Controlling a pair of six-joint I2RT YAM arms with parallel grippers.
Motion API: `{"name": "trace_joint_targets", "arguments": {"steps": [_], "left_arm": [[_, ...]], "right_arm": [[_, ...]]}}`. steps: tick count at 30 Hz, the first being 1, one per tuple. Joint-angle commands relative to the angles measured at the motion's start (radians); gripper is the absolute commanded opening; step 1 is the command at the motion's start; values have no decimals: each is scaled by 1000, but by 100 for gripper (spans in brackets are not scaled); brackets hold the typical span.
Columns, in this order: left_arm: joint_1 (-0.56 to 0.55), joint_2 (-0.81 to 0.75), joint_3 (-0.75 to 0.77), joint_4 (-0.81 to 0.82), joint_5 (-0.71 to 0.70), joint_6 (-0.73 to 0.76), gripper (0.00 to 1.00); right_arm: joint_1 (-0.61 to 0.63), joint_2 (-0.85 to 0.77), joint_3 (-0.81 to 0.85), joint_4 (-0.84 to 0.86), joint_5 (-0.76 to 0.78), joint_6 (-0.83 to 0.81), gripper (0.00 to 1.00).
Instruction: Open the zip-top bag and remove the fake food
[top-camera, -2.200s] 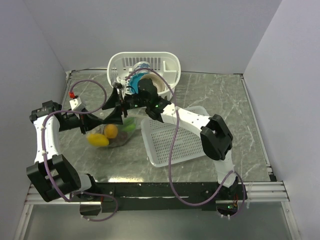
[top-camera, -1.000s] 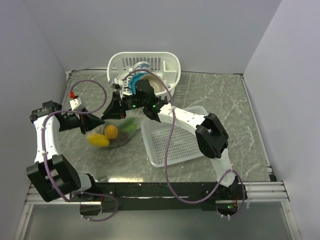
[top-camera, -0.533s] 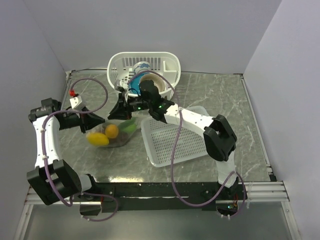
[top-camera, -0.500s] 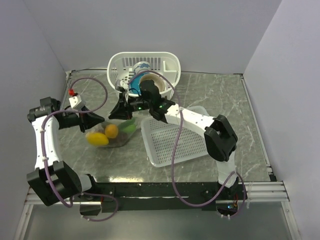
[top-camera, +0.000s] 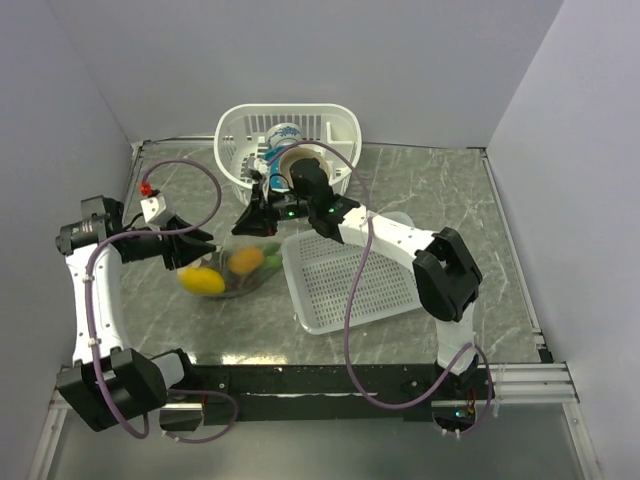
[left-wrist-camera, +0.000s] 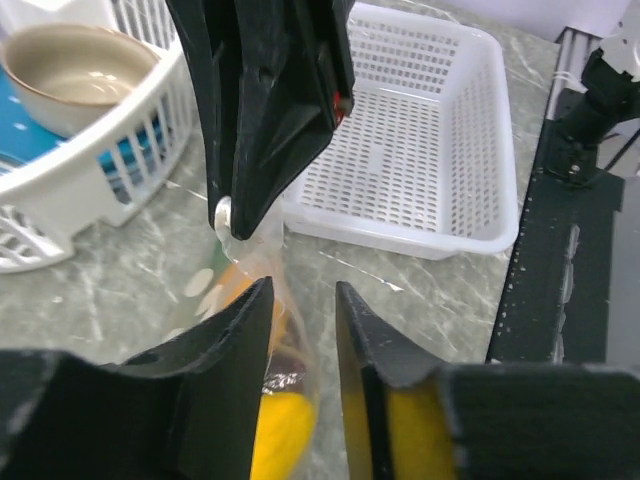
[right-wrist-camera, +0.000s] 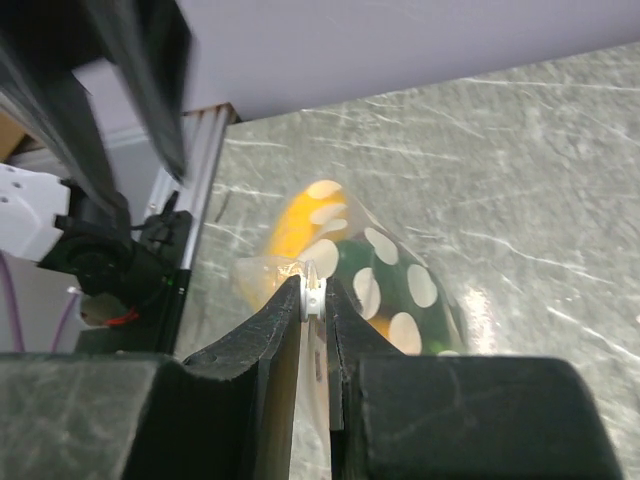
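My right end effector (right-wrist-camera: 313, 290) is pressed together on the whitish zip edge of the clear, dot-printed plastic zip-top bag (top-camera: 232, 268), holding that edge up off the grey marbled table (top-camera: 450, 200). My left end effector (left-wrist-camera: 303, 300) stands spread, with a gap between its fingers and nothing gripped. The bag film hangs just beyond their tips.

In the overhead view the bag runs from the pinched edge at 1 o'clock down to its belly at 7 o'clock. There the yellow plastic toy fruit (top-camera: 203, 281) and the orange plastic toy fruit (top-camera: 247, 260) sit inside, so none of the food is out yet.

From the left end effector the bag lies at about 3 o'clock, very near. I judge that this arm is the nearer free one. It should take the opposite lip of the zip, just below the right fingers, and pull away toward 9 o'clock.
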Motion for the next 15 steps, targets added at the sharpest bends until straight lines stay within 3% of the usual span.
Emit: {"name": "trace_joint_targets", "arguments": {"steps": [1,3,15], "left_arm": [[-24,45,-28,28,13,21,42],[-47,99,-14,-34,12,111,43],[-110,220,47,-33,24,160,54]], "right_arm": [[16,-79,39,62,-37,45,10],[27,-85,44,59,-38,38,10],[54,-82,107,23,-58,35,10]]}}
